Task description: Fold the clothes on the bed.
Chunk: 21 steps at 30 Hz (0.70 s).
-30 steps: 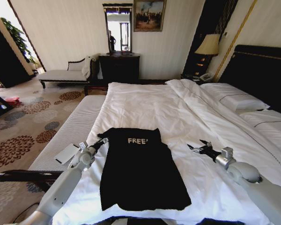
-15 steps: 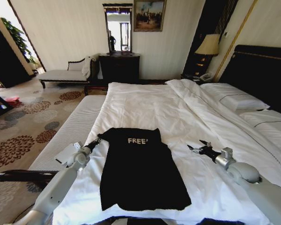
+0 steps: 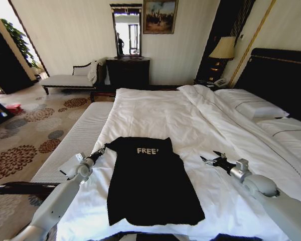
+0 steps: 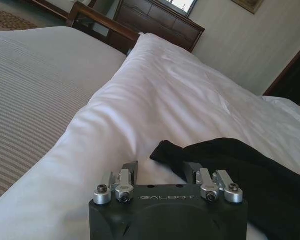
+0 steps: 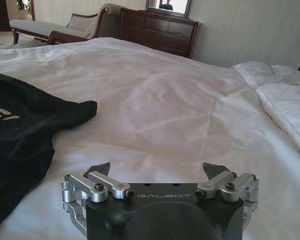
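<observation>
The clothes are one black T-shirt (image 3: 148, 183) with white "FREE!" lettering, lying flat on the near part of the bed (image 3: 160, 108). My left gripper (image 3: 99, 152) is low at the shirt's left shoulder, by the bed's left edge. In the left wrist view it (image 4: 162, 171) is open, and the tip of the black sleeve (image 4: 172, 152) lies just ahead of its fingers. My right gripper (image 3: 209, 159) hovers over bare duvet to the right of the shirt. It (image 5: 156, 170) is open and empty, with the shirt's right sleeve (image 5: 75, 110) off to one side.
A white-striped bench (image 3: 75, 138) runs along the bed's left side, above patterned carpet. White pillows (image 3: 251, 105) and a dark headboard (image 3: 283, 75) are at the right. A lamp (image 3: 223, 48), dark dresser (image 3: 128, 73) and chaise (image 3: 70, 79) stand by the far wall.
My left arm has drawn back a little to the left, away from the shirt's sleeve. The right arm and the shirt have stayed put.
</observation>
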Tool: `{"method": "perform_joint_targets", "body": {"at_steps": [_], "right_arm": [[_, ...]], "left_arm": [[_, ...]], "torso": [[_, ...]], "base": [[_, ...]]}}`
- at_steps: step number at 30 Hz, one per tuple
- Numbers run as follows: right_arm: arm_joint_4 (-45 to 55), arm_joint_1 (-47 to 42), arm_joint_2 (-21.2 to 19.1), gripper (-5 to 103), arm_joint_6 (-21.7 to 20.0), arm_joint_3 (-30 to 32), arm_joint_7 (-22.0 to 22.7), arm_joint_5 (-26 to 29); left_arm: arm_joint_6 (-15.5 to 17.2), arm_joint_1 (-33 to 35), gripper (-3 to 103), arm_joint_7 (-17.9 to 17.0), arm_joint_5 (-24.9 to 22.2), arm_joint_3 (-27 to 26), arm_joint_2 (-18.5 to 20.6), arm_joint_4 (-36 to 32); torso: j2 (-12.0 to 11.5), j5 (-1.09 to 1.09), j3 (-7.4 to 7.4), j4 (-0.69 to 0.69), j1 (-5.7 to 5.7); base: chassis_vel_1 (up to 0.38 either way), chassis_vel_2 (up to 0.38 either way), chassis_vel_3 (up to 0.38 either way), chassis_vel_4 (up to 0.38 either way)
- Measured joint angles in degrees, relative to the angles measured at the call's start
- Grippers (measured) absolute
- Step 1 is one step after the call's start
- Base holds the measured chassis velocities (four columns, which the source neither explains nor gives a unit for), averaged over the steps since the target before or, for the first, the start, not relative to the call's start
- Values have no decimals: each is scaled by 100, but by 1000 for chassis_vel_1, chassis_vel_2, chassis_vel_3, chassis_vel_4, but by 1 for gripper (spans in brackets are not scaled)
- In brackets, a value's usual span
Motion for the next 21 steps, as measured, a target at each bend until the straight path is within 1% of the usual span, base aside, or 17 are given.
{"method": "perform_joint_targets", "body": {"at_steps": [1, 3, 7, 9, 11, 13, 16, 18, 19, 20, 21], "right_arm": [[9, -17, -5, 100, 0, 15, 0, 8], [14, -31, -9, 100, 0, 29, 0, 11], [11, -66, -22, 100, 0, 50, -8, 12], [7, -72, -23, 100, 0, 56, -10, 12], [3, -77, -23, 100, 1, 60, -11, 12], [1, -77, -17, 100, 3, 60, -14, 8], [1, -77, -5, 100, 4, 53, -15, 5], [5, -80, 3, 100, 4, 48, -16, 3], [9, -82, 3, 100, 4, 48, -16, 3], [9, -82, 3, 100, 4, 48, -16, 3], [12, -85, 0, 100, 4, 49, -18, 6]], "left_arm": [[1, -21, 59, 13, 1, 12, -33, 32], [2, -35, 59, 24, 1, 22, -61, 56], [3, -61, 82, 76, 26, 33, -138, 106], [2, -73, 82, 86, 29, 36, -158, 115], [-7, -100, 92, 105, 29, 37, -188, 136], [-38, -157, 98, 126, 29, 38, -232, 185], [-46, -200, 96, 128, 26, 37, -254, 213], [-47, -231, 89, 127, 22, 36, -266, 238], [-47, -233, 84, 127, 21, 36, -267, 239], [-47, -233, 84, 127, 21, 36, -267, 239], [-47, -233, 78, 126, 29, 36, -267, 240]], "torso": [[0, 0, 0, 0, 0], [0, 0, 0, 0, 0], [0, 0, 0, 0, 0], [0, 0, 0, 0, 0], [0, 0, 0, -1, 0], [0, 0, 0, 0, 0], [0, 0, 0, 1, 0], [0, 0, 0, 0, 0], [0, 0, 0, 0, 0], [0, 0, 0, 0, 0], [0, 0, 0, 0, 0]], "base": [[0, 0, 0, 0], [0, 0, 0, 0], [0, 0, 0, 0], [0, 0, 0, 0], [0, 0, 0, 0], [0, 0, 0, 0], [0, 0, 0, 0], [0, 0, 0, 0], [0, 0, 0, 0], [0, 0, 0, 0], [0, 0, 0, 0]]}}
